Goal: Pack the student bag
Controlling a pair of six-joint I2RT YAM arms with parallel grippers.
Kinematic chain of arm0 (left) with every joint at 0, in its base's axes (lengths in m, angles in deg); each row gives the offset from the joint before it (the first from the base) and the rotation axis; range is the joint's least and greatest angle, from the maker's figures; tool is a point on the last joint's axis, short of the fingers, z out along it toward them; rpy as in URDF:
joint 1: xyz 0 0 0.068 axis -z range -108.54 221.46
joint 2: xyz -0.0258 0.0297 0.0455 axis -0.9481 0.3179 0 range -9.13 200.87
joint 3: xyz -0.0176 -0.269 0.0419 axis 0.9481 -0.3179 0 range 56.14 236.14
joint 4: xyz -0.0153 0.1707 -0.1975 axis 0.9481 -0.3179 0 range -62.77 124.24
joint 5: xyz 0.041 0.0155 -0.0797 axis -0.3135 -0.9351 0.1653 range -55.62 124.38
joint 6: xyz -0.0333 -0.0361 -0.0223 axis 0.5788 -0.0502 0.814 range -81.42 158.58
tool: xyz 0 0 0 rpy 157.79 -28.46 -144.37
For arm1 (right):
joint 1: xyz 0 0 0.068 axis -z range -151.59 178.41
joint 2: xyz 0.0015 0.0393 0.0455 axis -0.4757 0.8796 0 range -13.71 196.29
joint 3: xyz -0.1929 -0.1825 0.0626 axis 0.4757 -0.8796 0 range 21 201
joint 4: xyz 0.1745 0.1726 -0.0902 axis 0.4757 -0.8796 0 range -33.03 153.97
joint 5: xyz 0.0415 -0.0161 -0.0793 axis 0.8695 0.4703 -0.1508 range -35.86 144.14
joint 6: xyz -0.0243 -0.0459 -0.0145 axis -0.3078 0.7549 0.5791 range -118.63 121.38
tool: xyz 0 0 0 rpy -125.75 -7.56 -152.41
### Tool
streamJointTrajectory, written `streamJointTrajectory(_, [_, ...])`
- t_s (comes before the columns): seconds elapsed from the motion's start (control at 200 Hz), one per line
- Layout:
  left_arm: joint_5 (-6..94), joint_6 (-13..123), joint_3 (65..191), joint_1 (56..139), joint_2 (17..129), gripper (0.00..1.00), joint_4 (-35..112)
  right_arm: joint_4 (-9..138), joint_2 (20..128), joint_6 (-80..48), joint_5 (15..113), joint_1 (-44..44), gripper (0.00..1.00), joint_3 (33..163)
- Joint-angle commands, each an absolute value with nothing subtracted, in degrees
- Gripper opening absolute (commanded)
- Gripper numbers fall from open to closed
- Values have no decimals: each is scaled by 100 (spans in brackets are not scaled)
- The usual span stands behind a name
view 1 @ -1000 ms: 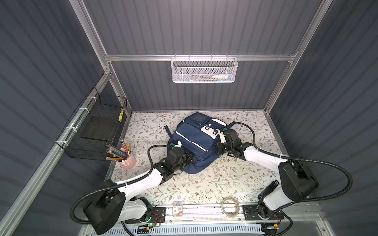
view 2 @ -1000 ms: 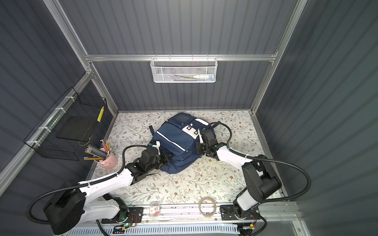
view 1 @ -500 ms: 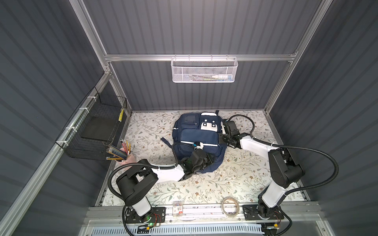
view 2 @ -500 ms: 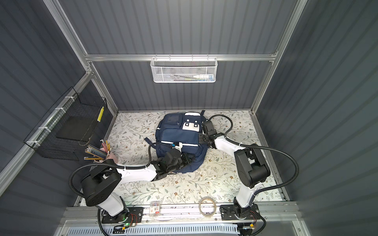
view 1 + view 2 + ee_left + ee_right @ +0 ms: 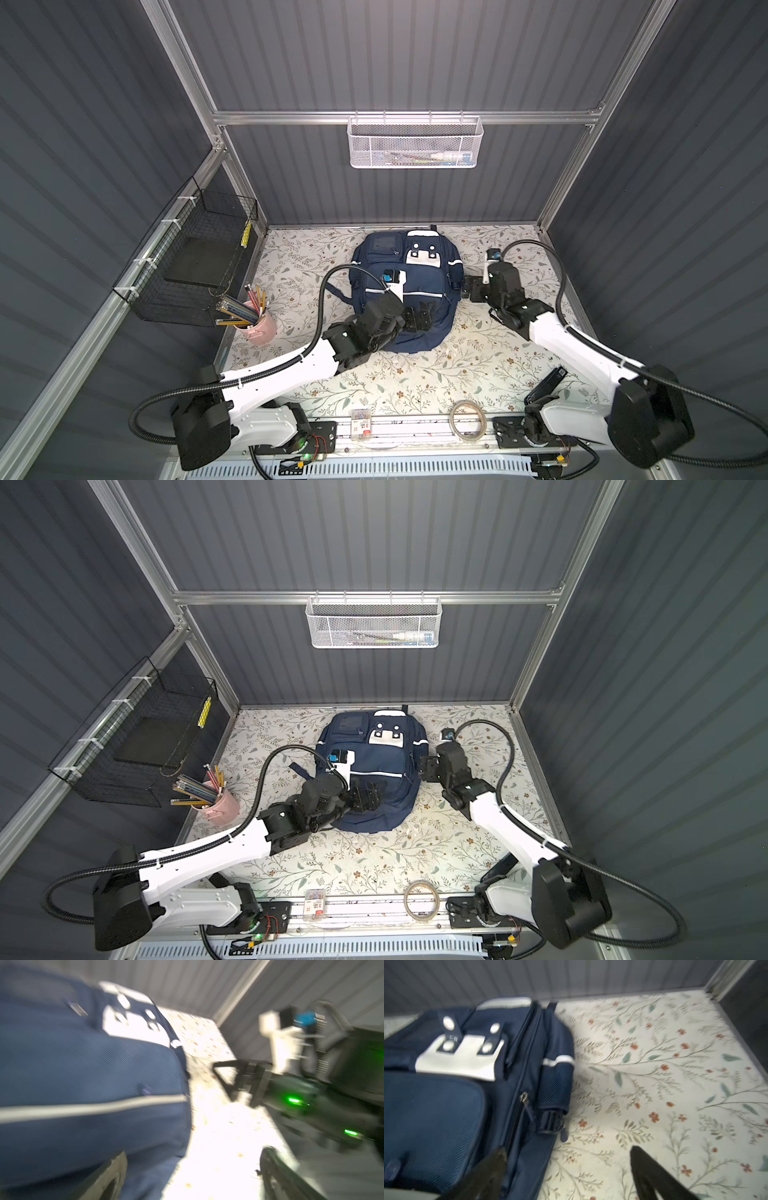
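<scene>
Left gripper (image 5: 417, 319): jaws are held apart over the near end of the student bag (image 5: 424, 286).
Right gripper (image 5: 468, 289): jaws are held apart, just right of the bag.
Bag: is laid flat, far centre of floral table (image 5: 415, 374).

The student bag (image 5: 436, 1109) is navy woven cloth, finely ribbed and matt, with a coarser mesh side pocket (image 5: 556, 1086). Its white patch (image 5: 460, 1061) looks smoother. The snap buttons (image 5: 448, 1022) on it shine like polished metal, and the zip pull (image 5: 524, 1098) is duller grey metal. My fingers (image 5: 648, 1169) are matt black plastic. The desk (image 5: 654, 1076) wears a smooth, matt floral-printed cover. In a top view the hanging basket (image 5: 415, 153) is white perforated metal and the frame rail (image 5: 291, 117) is brushed aluminium.
</scene>
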State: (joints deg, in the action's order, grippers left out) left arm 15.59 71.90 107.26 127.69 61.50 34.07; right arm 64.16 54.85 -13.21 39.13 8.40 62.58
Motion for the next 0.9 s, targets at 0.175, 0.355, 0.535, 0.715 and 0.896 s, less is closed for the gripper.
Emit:
streamJointTrajectory(0.175, [533,4353,9763,10183,6758,100,3751,7479,5579,-1222,4425,2920,98,5459])
streamJointTrajectory(0.355, [273,3941,9417,9018,7617,100,4679,10235,5900,-469,4150,3025,99,4202])
streamJointTrajectory(0.535, [1327,3469,8455,8108,7737,100,6725,11291,6185,-238,4775,3076,99,3944])
streamJointTrajectory(0.715, [2336,3711,8341,7465,8037,100,7688,12534,6918,-136,5040,3069,99,3614])
streamJointTrajectory(0.896, [2735,3928,7982,7313,8947,100,9437,11978,6946,-290,4660,3078,99,3924])
